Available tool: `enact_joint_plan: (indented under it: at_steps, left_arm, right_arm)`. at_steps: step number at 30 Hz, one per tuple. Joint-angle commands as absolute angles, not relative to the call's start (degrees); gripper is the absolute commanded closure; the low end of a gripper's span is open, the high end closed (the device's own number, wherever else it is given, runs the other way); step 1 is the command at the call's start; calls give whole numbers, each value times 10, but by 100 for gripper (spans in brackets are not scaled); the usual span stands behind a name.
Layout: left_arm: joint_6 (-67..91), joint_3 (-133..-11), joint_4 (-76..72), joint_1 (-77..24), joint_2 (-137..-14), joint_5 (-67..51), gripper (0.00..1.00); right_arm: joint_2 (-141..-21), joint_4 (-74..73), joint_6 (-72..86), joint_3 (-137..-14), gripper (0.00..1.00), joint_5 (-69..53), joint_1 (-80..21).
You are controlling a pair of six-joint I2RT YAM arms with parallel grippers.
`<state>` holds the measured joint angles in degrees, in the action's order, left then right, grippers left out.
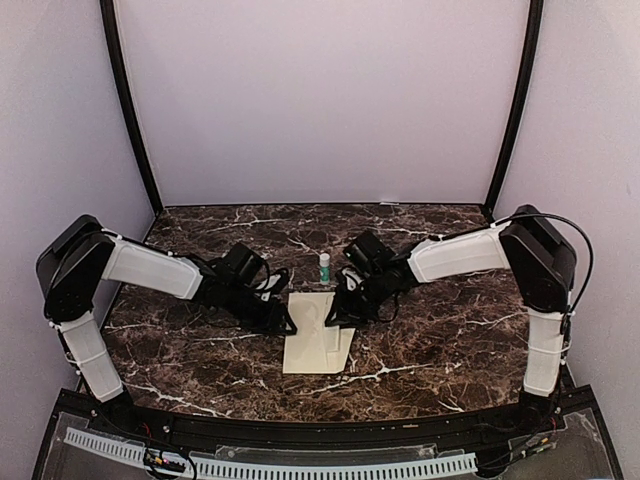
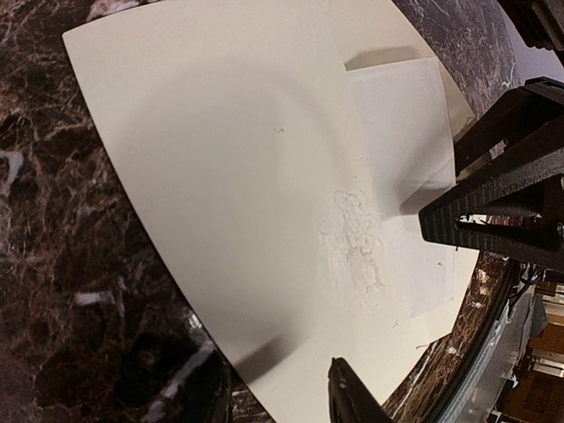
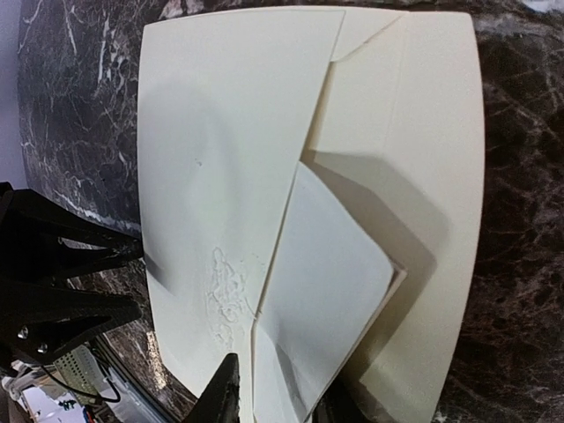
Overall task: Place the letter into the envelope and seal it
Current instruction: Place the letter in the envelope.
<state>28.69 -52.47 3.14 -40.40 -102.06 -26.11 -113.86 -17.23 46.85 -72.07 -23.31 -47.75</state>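
**ARM POSE AND ENVELOPE POSITION**

**Arms.** Both arms rise from their bases at the near corners of the table and bend at raised elbows out to the sides. Their forearms slope inward and down to meet at the centre, and the wrists point toward each other.

**Envelope.** The envelope lies flat on the marble at the table's centre, between the two grippers. An embossed mark shows on its upper face.

**Left gripper.** The left gripper sits low at the envelope's left edge. The right wrist view shows its fingers a narrow gap apart, with their tips at the paper's edge and nothing between them.

**Right gripper.** The right gripper is over the envelope's middle. A paler panel stands raised off the envelope and casts a shadow. Its lower tip lies between the partly closed fingers. Whether they clamp it cannot be told, nor whether the panel is the flap or a separate sheet.

**Other.** A tube stands upright just beyond the envelope.
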Motion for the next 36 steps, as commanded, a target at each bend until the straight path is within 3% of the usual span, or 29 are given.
enact_joint_plan:
  at_steps: [1, 5, 17, 23, 36]
  left_arm:
    - [282, -519, 59, -407, -987, -241, 64]
    - [283, -518, 60, -407, -970, -231, 61]
    - [330, -507, 5, -406, -966, -238, 52]
    - [348, -501, -31, -407, -984, -263, 53]
    - [344, -503, -34, -407, -1014, -271, 60]
  right_arm:
    - [-1115, -222, 441, -739, 72, -202, -479]
    - [-1101, -250, 431, -745, 64, -182, -477]
    - [-1073, -283, 416, -743, 59, -137, -479]
    - [-1078, -263, 419, -729, 73, -149, -478]
    - [-1100, -253, 416, -722, 72, -142, -478]
